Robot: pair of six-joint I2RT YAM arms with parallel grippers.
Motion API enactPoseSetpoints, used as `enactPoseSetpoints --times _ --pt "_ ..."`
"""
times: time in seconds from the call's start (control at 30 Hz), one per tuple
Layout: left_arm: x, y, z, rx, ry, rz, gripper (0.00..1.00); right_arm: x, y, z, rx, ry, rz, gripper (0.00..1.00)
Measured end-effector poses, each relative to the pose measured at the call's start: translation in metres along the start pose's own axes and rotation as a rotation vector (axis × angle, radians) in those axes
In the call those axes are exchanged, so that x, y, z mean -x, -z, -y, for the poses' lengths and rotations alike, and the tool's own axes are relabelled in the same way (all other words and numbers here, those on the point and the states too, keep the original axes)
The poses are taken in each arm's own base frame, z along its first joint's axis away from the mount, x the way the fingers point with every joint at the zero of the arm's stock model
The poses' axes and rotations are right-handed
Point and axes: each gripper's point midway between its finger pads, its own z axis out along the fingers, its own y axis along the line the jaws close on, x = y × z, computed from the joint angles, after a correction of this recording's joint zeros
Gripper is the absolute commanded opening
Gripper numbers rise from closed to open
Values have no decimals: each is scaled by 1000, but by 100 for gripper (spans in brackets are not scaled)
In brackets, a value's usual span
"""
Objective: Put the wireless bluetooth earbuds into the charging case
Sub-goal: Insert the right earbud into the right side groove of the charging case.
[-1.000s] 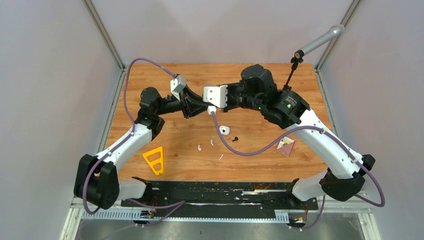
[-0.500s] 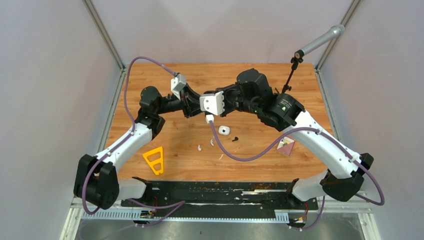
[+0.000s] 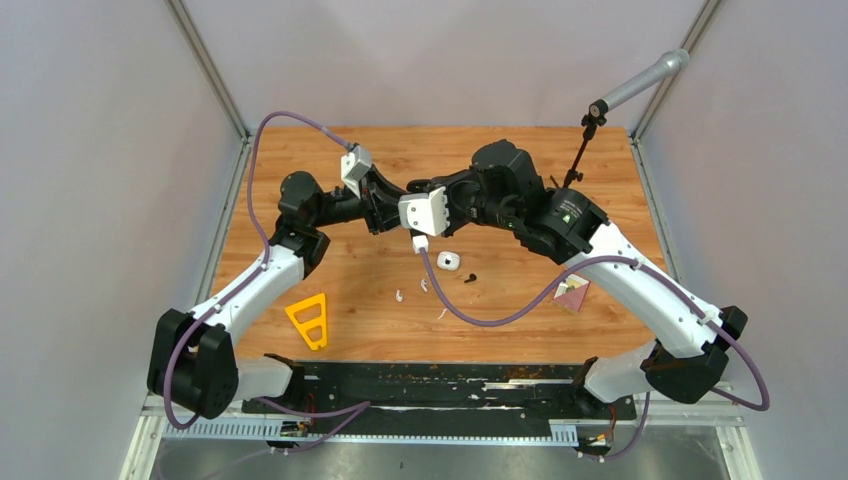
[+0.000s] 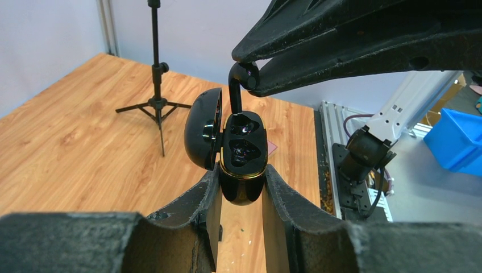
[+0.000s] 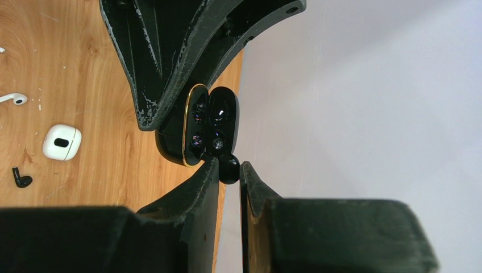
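My left gripper [image 4: 241,176] is shut on an open black charging case [image 4: 241,149] and holds it upright above the table, lid swung to the left. My right gripper [image 5: 229,170] is shut on a black earbud [image 5: 229,167]. The earbud's stem [image 4: 236,101] points down into the case's far slot. In the top view the two grippers meet at mid-table [image 3: 395,208]. A white charging case [image 3: 448,261] lies closed on the table, with a second black earbud [image 3: 470,277] beside it and two white earbuds [image 3: 399,295] [image 3: 423,285] nearer the front.
A thin white sliver [image 3: 441,313] lies near the white earbuds. A yellow triangular frame [image 3: 309,320] sits front left. A small pink-brown card [image 3: 572,291] lies at the right. A microphone on a tripod stand [image 3: 585,130] is at the back right.
My right gripper has turned a little, keeping the black earbud at the open case in my left gripper. The left arm has barely moved.
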Motion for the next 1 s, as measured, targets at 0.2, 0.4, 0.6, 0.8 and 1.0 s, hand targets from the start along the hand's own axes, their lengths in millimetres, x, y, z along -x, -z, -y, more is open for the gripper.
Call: enactPoseSetpoints --times 0.2,0.4,0.6,0.8,1.0 --pt "0 0 -1 3 1 2 0 0 0 0 0 6 -4 0" --pt "1 0 -2 10 -1 6 0 1 0 -2 8 14 -3 0" --pt "1 -1 -1 6 0 5 0 0 0 -9 40 39 -9 0" --pt "0 -1 0 1 -1 3 0 -1 0 -11 51 49 -13 10" --pt "1 -1 0 2 -6 4 0 0 0 -11 60 55 -15 26"
